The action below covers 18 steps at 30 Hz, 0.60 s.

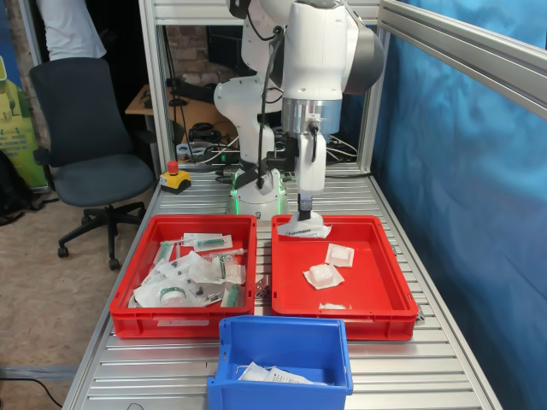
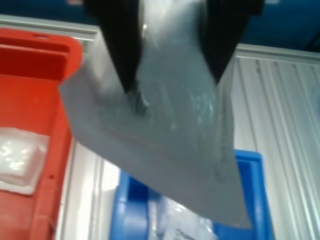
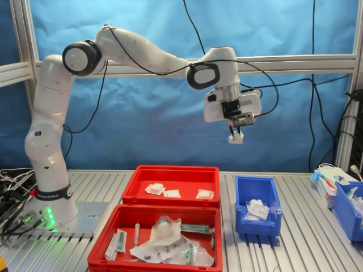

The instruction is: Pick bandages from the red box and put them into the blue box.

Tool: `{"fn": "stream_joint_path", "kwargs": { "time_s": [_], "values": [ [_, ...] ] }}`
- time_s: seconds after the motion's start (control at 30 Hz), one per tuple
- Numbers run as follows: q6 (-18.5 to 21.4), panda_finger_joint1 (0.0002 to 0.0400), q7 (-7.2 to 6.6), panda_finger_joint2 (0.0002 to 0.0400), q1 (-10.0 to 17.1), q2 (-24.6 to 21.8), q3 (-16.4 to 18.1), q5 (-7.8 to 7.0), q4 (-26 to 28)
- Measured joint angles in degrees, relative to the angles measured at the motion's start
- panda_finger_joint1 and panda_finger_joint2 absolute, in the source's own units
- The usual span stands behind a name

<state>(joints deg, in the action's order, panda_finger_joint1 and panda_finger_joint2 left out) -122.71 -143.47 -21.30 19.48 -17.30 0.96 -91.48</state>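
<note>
Nearest my wrist camera is a flat white square bandage packet (image 2: 170,135), pinched between the black fingers (image 2: 122,45) of the Franka arm's gripper (image 3: 235,134); the jaws are pressed onto its upper edge and it hangs slightly tilted.

Landmark: the bright blue plastic bin (image 1: 282,359). Notes taken left to right in the first exterior view.

- Left and behind the blue bin: a shallow red tray (image 1: 137,278) filled with clear packs bearing green parts (image 1: 201,273).
- Right and behind the blue bin, just beside it: the wide shallow red plastic box (image 1: 389,273), with three white bandages (image 1: 323,275) lying flat on its floor.
- In the blue bin itself: white packets (image 1: 273,374) on the bottom.

In the second exterior view the held packet is well above the table, between the red box (image 3: 170,173) and the blue bin (image 3: 256,224), higher than both.
</note>
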Motion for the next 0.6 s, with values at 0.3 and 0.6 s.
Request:
{"fn": "stream_joint_path", "kwargs": {
  "time_s": [0.3, 0.6],
  "values": [
    [0.3, 0.0073, 0.45, 0.0073, 1.0, 6.3, -1.4, 0.72, 6.9],
    [0.3, 0.0073, 0.62, 0.0073, 2.5, 12.6, -2.3, 0.94, 11.1]
  ]
}}
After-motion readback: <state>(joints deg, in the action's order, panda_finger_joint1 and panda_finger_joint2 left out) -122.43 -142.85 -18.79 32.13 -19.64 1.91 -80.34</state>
